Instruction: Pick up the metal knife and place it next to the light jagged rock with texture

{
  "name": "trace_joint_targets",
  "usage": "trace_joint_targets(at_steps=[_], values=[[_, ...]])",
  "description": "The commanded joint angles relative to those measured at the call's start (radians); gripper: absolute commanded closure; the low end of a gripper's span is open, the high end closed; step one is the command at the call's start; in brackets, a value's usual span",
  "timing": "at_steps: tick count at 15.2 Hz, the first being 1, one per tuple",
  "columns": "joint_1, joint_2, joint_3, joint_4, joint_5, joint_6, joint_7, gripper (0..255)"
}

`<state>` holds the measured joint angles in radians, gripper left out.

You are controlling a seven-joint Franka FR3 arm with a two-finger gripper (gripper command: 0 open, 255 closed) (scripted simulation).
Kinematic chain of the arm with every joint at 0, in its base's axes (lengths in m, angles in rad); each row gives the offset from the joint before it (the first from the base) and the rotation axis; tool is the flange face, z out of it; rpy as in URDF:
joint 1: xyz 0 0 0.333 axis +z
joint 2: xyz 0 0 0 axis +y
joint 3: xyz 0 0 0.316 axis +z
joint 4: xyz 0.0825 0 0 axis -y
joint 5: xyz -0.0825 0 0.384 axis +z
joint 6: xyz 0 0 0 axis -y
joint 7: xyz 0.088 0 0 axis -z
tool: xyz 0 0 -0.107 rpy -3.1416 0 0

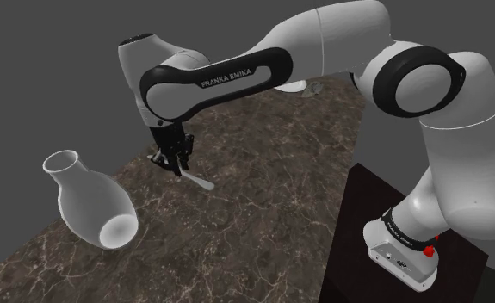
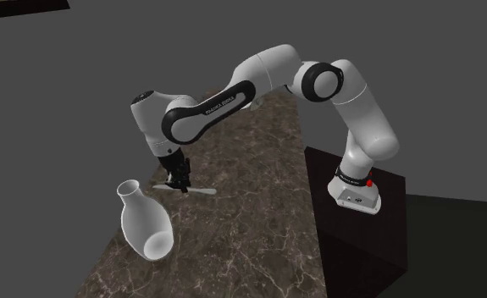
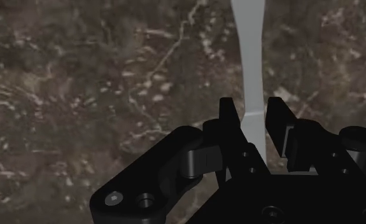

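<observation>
A pale, flat knife [image 3: 251, 57] lies along the dark marble tabletop [image 1: 262, 198]. My black gripper [image 3: 251, 113] points down onto it, and the two fingers stand open on either side of its narrow part. From the shoulder view the gripper [image 1: 175, 163] stands at table level, and the knife's [image 1: 199, 182] free end pokes out toward the stand side. The second exterior view shows the gripper [image 2: 180, 184] and the knife [image 2: 201, 191] just beside the vase. A pale object [image 1: 293, 86], which may be a plate, lies at the far end, mostly hidden behind my arm.
A large white vase [image 1: 90, 202] stands upright on the table, close to the gripper on the shoulder view's left, its mouth facing up; it appears again as the vase [image 2: 144, 220]. The dark stand [image 1: 392, 250] is at the lower right. A small dark lump [image 1: 316, 88] sits by the pale object.
</observation>
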<state>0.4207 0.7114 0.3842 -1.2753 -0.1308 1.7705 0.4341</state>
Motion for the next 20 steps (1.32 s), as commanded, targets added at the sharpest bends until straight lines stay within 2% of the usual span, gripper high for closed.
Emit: trace_joint_targets(at_steps=[1, 17, 20], values=[[0.001, -0.005, 0.002, 0.012, 0.002, -0.019, 0.000, 255], [0.019, -0.029, 0.010, 0.187, 0.012, -0.214, 0.004, 255], [-0.060, -0.139, 0.013, 0.011, 0.036, -0.151, -0.047, 255]])
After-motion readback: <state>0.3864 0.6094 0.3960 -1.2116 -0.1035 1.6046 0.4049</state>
